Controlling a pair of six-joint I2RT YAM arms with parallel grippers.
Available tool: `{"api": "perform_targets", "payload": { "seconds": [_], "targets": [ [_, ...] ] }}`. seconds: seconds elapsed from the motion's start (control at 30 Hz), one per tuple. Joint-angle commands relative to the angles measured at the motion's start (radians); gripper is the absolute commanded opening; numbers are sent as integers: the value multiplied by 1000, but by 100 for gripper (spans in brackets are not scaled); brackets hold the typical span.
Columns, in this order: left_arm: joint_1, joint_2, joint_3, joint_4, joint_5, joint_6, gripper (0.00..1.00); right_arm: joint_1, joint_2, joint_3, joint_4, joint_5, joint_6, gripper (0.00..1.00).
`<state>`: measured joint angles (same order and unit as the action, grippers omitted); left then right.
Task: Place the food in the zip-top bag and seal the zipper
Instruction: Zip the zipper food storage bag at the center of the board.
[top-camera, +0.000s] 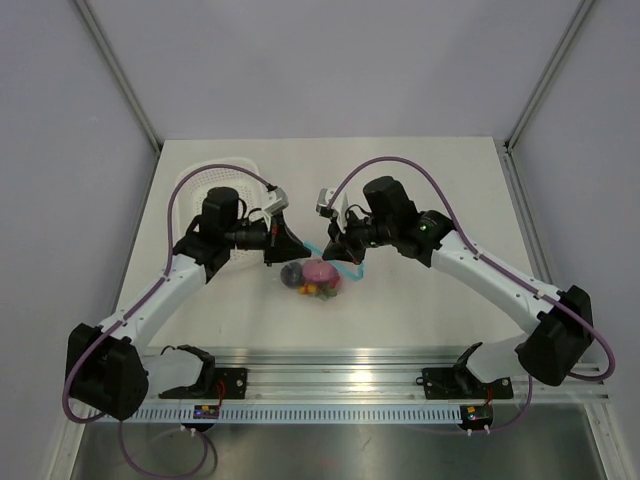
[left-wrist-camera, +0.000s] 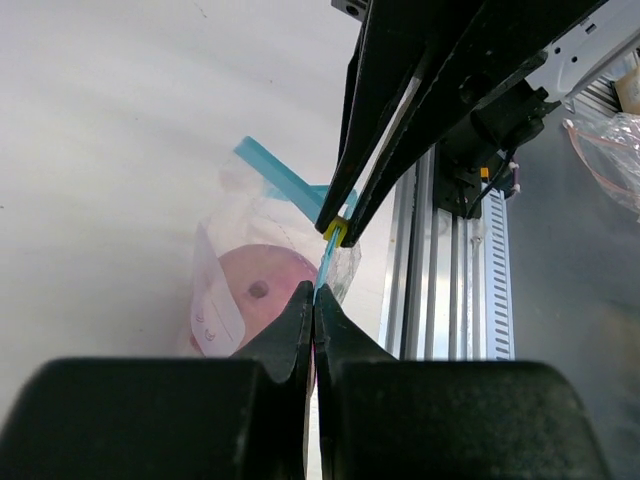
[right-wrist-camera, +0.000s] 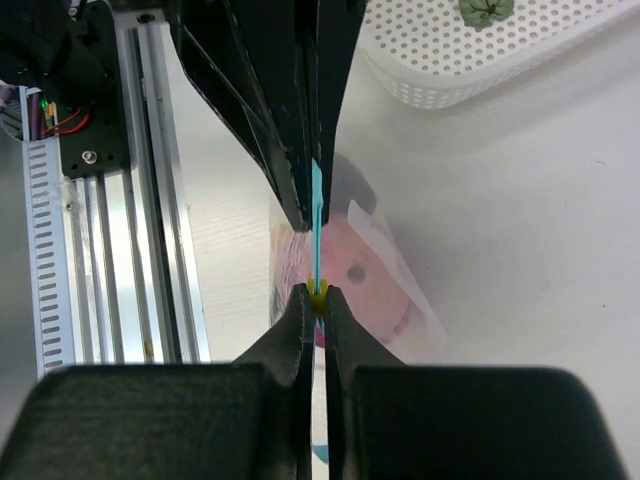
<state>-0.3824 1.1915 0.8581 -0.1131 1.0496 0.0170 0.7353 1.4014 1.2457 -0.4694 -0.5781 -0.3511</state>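
From above, the zip-top bag (top-camera: 318, 280) lies near the middle of the table, somewhat toward the near edge, with dark and pink food showing through it. The left gripper (top-camera: 290, 250) and right gripper (top-camera: 338, 250) meet over its far side, tips pointing at each other. A short length of the teal zipper (top-camera: 352, 268) shows beside the right one. The white basket (top-camera: 205, 180) sits toward the far left corner, close to the bag.

In the left wrist view, the left gripper (left-wrist-camera: 315, 305) is pinched tight on the zipper. The strip runs straight ahead into the right gripper (left-wrist-camera: 338, 235), which is clamped at a yellow tab (left-wrist-camera: 335, 228) (possibly a slider; too small to tell). A loose end of strip sticks out beyond it. The pink piece (left-wrist-camera: 262, 285) lies inside the bag, just left of the strip.

In the right wrist view, the right gripper (right-wrist-camera: 318, 300) is closed on the strip at the yellow tab, and the left gripper (right-wrist-camera: 308, 215) grips the strip farther along. The zipper's long axis therefore lies on the line between the two tips, roughly parallel to the near edge. Any sealing stroke would likely have to travel along that line, and the right arm is the one at the tab. A green leafy piece (right-wrist-camera: 487, 8) lies in the basket, so filling looks incomplete.
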Motion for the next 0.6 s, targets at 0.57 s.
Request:
{"api": "perform_targets", "payload": {
  "seconds": [0.57],
  "targets": [
    [266,-113,27,144,-69,-118,0,-36,-203,-288,35,156,156,0]
  ]
}}
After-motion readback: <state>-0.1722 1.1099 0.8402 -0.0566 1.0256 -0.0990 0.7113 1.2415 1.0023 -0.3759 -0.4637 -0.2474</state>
